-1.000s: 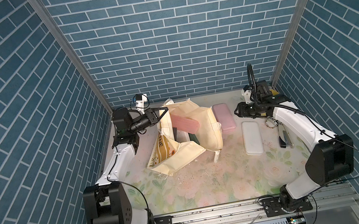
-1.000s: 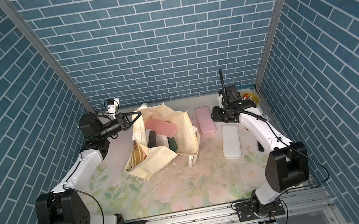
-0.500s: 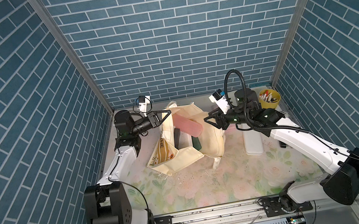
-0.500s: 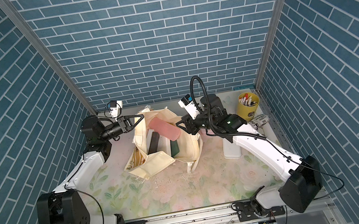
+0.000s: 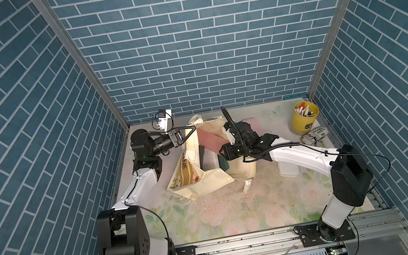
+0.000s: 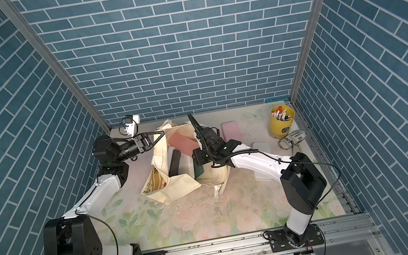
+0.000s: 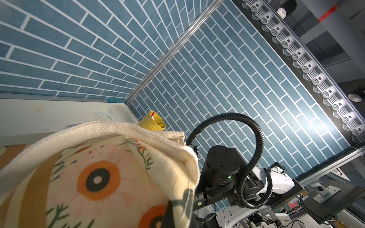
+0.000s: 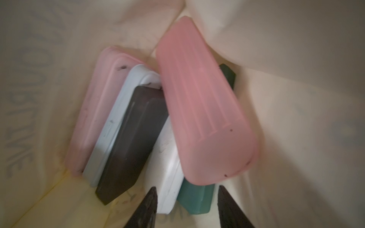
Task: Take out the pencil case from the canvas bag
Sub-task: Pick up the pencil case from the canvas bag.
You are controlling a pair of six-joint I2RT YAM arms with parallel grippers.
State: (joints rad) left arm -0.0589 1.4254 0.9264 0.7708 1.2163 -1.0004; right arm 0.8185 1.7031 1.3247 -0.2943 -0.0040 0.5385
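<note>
In both top views, the left gripper (image 5: 192, 129) is pinching the rim of the canvas bag (image 5: 204, 187) at frame centre, jaws pressed together on cloth, holding the mouth open. The right gripper (image 5: 225, 153) is reaching inside. A yellow pen pot (image 5: 304, 117) is standing far right on the worktop (image 5: 212, 216), out of the way.

In the left wrist view, cloth is hiding the jaws.

In the right wrist view, the right jaws are hanging spread and empty, short of the pink pencil case (image 8: 203, 118) lying uppermost in the bag. A teal case (image 8: 195, 197) and a dark case (image 8: 130, 138) are crowding it. Next probably: straddling its near end without snagging cloth.
</note>
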